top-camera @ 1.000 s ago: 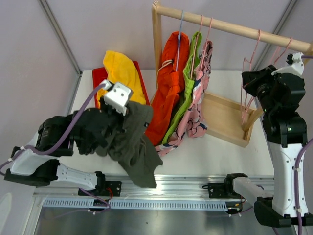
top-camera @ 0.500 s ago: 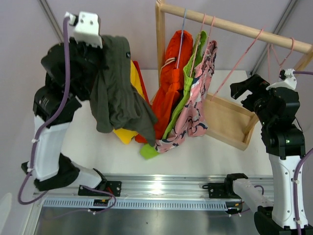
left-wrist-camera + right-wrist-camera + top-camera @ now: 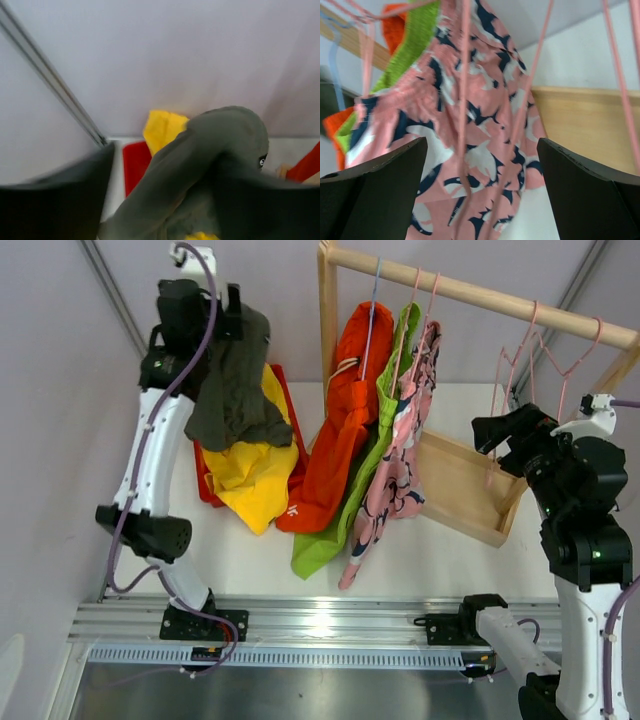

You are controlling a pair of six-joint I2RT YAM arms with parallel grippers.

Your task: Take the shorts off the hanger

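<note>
The dark olive-grey shorts (image 3: 236, 380) droop from my raised left gripper (image 3: 232, 318) at the back left, over the yellow shorts (image 3: 250, 475). In the left wrist view the olive cloth (image 3: 210, 160) lies loose between the wide-apart fingers of my left gripper (image 3: 165, 200). Orange shorts (image 3: 345, 420), lime green shorts (image 3: 385, 420) and pink patterned shorts (image 3: 400, 470) hang on hangers from the wooden rail (image 3: 480, 295). My right gripper (image 3: 488, 432) stands open beside empty pink hangers (image 3: 535, 345). Its wrist view shows the open right gripper (image 3: 480, 195) facing the pink shorts (image 3: 485, 125).
A red tray (image 3: 204, 485) lies under the yellow shorts at the back left. The rack's wooden post (image 3: 322, 340) and its wooden base tray (image 3: 465, 485) stand mid-table. Thin pink hanger wires (image 3: 464, 100) cross close in front of the right fingers.
My left arm swung up and back with the olive shorts and its jaws opened. My right gripper let go of the pink hanger and drew back, and the hangers swing.
</note>
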